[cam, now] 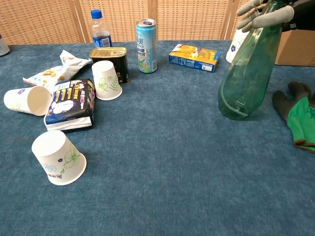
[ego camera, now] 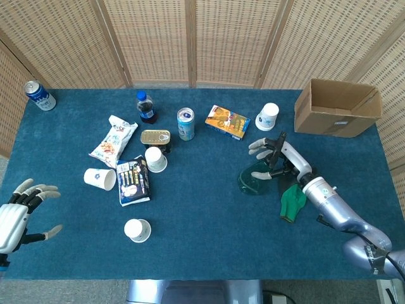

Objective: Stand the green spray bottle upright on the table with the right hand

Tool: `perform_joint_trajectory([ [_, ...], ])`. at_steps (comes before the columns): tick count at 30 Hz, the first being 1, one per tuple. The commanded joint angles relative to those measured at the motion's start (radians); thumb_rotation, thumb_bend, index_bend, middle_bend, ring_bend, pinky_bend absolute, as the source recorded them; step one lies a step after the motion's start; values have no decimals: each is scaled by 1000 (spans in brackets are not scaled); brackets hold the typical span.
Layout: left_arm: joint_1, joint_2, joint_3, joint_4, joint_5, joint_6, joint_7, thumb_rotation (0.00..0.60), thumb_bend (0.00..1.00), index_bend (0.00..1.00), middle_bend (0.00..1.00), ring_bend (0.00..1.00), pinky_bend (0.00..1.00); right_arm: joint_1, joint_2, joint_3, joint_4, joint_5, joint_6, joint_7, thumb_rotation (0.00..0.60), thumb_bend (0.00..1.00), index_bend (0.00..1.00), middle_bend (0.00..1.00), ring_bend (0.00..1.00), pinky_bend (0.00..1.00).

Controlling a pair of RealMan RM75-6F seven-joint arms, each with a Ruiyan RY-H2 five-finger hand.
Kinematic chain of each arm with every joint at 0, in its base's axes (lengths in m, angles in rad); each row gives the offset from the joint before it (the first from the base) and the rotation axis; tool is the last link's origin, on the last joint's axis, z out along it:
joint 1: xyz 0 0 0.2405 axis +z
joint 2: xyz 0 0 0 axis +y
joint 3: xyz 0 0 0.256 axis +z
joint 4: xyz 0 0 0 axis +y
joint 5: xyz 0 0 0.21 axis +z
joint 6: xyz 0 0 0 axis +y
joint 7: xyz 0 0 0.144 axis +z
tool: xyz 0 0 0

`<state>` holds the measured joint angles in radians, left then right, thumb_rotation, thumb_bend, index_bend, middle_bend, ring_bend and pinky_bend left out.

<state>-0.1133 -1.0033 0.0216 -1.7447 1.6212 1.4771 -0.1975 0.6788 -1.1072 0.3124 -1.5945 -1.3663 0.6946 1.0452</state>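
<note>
Table [ego camera: 202,247]: blue cloth cover, carrying a scatter of goods.

Cardboard box [ego camera: 337,107]: open, at the far right corner.

Green spray bottle [cam: 246,73]: right of the table's centre, between the centre and the right edge. Its base touches the cloth, but the body leans markedly, neck tipped toward the right edge; not upright. A dip tube shows through the translucent wall and no liquid level can be made out, so I judge it near empty: light, top-heavy at the sprayer, prone to tip. The plastic looks smooth and would likely flex in a hard squeeze. Best hold appears to be the narrow neck just under the spray head, where the fingers can wrap round; the wide lower body would slip.

Right hand [ego camera: 273,158]: at the bottle's neck and spray head, fingers [cam: 268,18] lying against the top. Whether they grip it or merely rest on it I cannot tell.

Left hand [ego camera: 19,212]: at the near left corner, fingers spread, holding nothing.

Green work glove [cam: 300,118]: limp on the cloth just right of the bottle, where it could foul the base.

Snack packets [ego camera: 131,179], yellow carton [ego camera: 226,121], drink cans [ego camera: 185,123], cola bottle [ego camera: 145,106] and paper cups [ego camera: 137,230]: left half and far centre, well apart from the bottle, except one cup just left of the box, close behind the bottle's top.
</note>
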Motion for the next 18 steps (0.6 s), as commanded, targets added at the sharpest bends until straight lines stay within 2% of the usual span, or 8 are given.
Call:
perform_joint_trajectory([
  [1, 1, 0, 0, 0, 0, 1, 0, 596, 183, 295, 273, 212, 35, 1, 1, -3, 1, -3, 2, 5, 600, 43, 319, 373, 214, 308],
  [18, 1, -1, 1, 2, 1, 2, 0, 597, 183, 295, 273, 212, 46, 15, 4, -23, -4, -1, 11, -6, 600, 42, 307, 373, 212, 302],
])
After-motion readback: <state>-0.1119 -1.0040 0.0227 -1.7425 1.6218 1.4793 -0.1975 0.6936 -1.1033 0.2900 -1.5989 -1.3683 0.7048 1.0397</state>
